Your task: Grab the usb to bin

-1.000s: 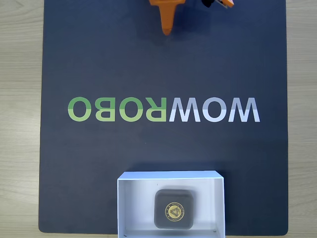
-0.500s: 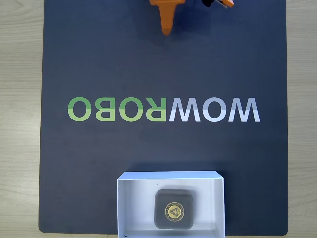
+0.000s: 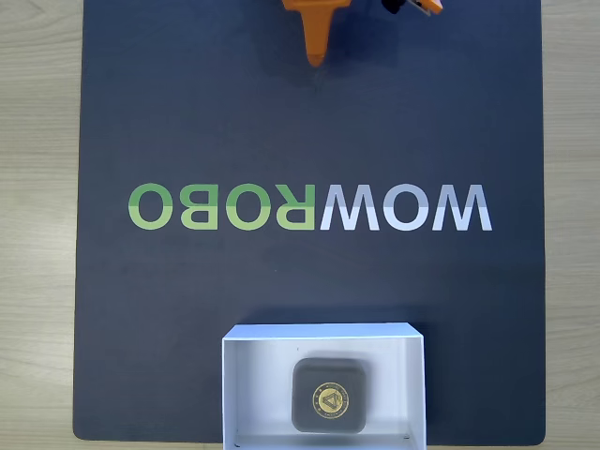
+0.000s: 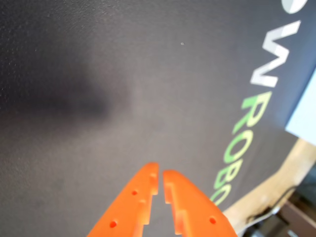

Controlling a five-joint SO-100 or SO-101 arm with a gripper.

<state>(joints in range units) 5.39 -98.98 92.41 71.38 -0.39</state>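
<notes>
The usb [image 3: 328, 397], a dark grey rounded-square case with a gold triangle emblem, lies flat inside the bin [image 3: 253, 375], a shallow white box at the mat's near edge in the fixed view. A corner of the bin [image 4: 304, 113] shows at the right edge of the wrist view. My orange gripper [image 3: 317, 58] points down from the top edge of the fixed view, far from the bin. In the wrist view the gripper [image 4: 160, 173] has its two orange fingers [image 4: 140, 197] nearly touching, with nothing between them.
A dark mat [image 3: 187, 309] with the upside-down WOWROBO lettering [image 3: 309, 207] covers the wooden table [image 3: 37, 234]. A black and orange arm part [image 3: 412, 7] sits at the top edge. Cables lie beyond the table edge [image 4: 276, 207] in the wrist view.
</notes>
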